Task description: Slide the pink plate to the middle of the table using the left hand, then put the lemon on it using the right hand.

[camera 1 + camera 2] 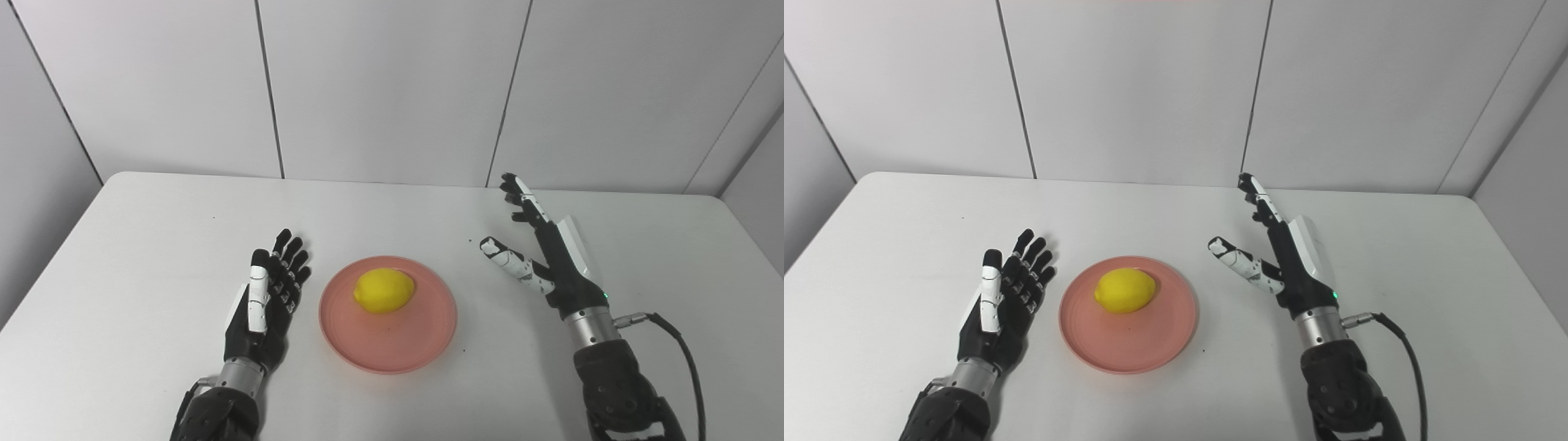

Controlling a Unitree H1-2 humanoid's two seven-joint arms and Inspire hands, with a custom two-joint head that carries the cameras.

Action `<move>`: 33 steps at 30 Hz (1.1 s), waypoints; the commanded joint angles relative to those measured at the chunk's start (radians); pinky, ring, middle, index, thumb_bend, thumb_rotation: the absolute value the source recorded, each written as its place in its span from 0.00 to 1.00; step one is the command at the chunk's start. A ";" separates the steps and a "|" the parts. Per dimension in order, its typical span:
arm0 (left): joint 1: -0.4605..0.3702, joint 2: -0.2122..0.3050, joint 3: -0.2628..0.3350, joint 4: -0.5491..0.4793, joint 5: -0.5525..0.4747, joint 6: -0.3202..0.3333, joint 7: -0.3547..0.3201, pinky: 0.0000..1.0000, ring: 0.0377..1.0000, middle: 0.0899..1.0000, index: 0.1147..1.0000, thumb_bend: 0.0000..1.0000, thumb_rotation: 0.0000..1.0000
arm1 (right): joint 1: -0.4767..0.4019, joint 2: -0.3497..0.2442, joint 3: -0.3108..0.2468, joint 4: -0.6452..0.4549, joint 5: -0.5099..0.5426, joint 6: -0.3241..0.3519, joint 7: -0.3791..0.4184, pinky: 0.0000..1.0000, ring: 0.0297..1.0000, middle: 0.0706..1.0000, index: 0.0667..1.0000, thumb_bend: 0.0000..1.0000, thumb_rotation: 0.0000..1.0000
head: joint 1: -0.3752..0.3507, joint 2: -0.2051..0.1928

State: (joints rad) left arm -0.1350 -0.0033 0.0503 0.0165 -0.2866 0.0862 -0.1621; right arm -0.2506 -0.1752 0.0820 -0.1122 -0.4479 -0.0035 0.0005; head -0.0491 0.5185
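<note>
Left hand (264, 303): flat and empty, fingers spread a little and pointing toward the far edge of the table, palm turned toward the plate. It sits near the front edge, left of centre, just beside the plate's left rim but not touching it.

Right hand (548, 257): also empty, fingers stretched out and raised toward the far edge, thumb (511, 260) splayed out to the left. It is off to the right of the plate, with a clear strip of bare table between thumb and rim.

Right wrist: a small green light glows on it, and a black cable (1405, 361) loops from the metal cuff down to the bottom edge of the picture.

Pink plate (422, 343): round and shallow, lying flat about midway between the table's left and right edges, a bit nearer the front edge than the far one, between the two hands.

Lemon (384, 290): lying on its side on the plate, in the far half of it, closer to the far rim than the near one. Neither hand touches it.

Table (153, 233): white, with rounded far corners. A few dark specks show on it near the plate.

Behind: pale grey wall panels (1133, 86) with dark seams, standing along the far edge.

Difference between views: the right eye view shows more of the table's right side, where the left eye view cuts that edge off. The left eye view shows more of the table's left edge. The gap between left hand and plate looks slightly narrower in the right eye view.
</note>
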 commanded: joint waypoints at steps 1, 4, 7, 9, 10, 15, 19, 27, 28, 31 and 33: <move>-0.012 0.009 0.002 0.012 0.000 -0.005 -0.003 1.00 0.99 1.00 1.00 0.73 1.00 | -0.007 0.005 -0.014 -0.006 0.007 -0.046 -0.039 0.81 0.88 0.91 0.93 0.93 1.00 | 0.002 -0.001; -0.014 0.013 0.005 0.020 -0.002 -0.008 -0.007 1.00 0.99 1.00 1.00 0.74 0.99 | 0.014 0.008 -0.022 0.007 0.010 -0.042 -0.057 0.84 0.90 0.92 0.94 0.92 1.00 | 0.002 -0.003; -0.015 0.015 0.008 0.021 -0.006 -0.008 -0.012 1.00 0.99 1.00 1.00 0.74 0.99 | 0.033 0.022 -0.036 0.019 0.029 -0.036 -0.073 0.85 0.90 0.92 0.94 0.91 1.00 | 0.001 -0.003; -0.015 0.015 0.010 0.019 -0.009 -0.004 -0.015 1.00 1.00 1.00 1.00 0.74 0.99 | 0.047 0.032 -0.047 0.035 0.046 -0.034 -0.084 0.85 0.90 0.92 0.94 0.92 1.00 | -0.001 -0.004; -0.015 0.016 0.011 0.022 -0.009 -0.004 -0.017 1.00 1.00 1.00 1.00 0.74 0.99 | 0.054 0.035 -0.051 0.043 0.057 -0.034 -0.085 0.85 0.90 0.91 0.94 0.92 1.00 | -0.002 -0.004; -0.012 0.025 0.010 0.021 -0.011 0.000 -0.025 1.00 1.00 1.00 1.00 0.74 1.00 | 0.071 0.056 -0.072 0.096 0.153 -0.068 -0.076 0.86 0.92 0.94 0.96 0.85 1.00 | 0.008 -0.005; -0.011 0.030 0.012 0.018 -0.013 0.007 -0.021 1.00 1.00 1.00 1.00 0.74 1.00 | 0.072 0.080 -0.093 0.150 0.249 -0.109 -0.067 0.87 0.92 0.93 0.95 0.79 1.00 | 0.009 -0.005; -0.008 0.044 0.015 0.015 -0.017 0.008 -0.026 1.00 1.00 1.00 1.00 0.73 1.00 | 0.071 0.102 -0.087 0.185 0.350 -0.087 -0.033 0.95 0.93 0.95 0.96 0.66 1.00 | 0.005 -0.003; -0.008 0.045 0.016 0.013 -0.017 0.010 -0.025 1.00 1.00 1.00 1.00 0.73 1.00 | 0.071 0.105 -0.087 0.186 0.362 -0.083 -0.029 0.95 0.93 0.95 0.96 0.61 1.00 | 0.005 -0.003; -0.005 0.050 0.016 0.007 -0.020 0.015 -0.028 1.00 1.00 1.00 1.00 0.73 1.00 | 0.071 0.116 -0.087 0.191 0.390 -0.077 -0.022 0.93 0.92 0.95 0.95 0.50 1.00 | 0.007 0.003; -0.004 0.053 0.016 0.002 -0.022 0.020 -0.030 1.00 1.00 1.00 1.00 0.73 1.00 | 0.072 0.124 -0.085 0.191 0.400 -0.075 -0.021 0.93 0.92 0.94 0.95 0.43 1.00 | 0.007 0.007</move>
State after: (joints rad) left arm -0.1408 0.0384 0.0667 0.0284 -0.3008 0.0870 -0.1870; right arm -0.1643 -0.0673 -0.0038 0.0825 -0.0638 -0.0520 -0.0273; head -0.0430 0.5246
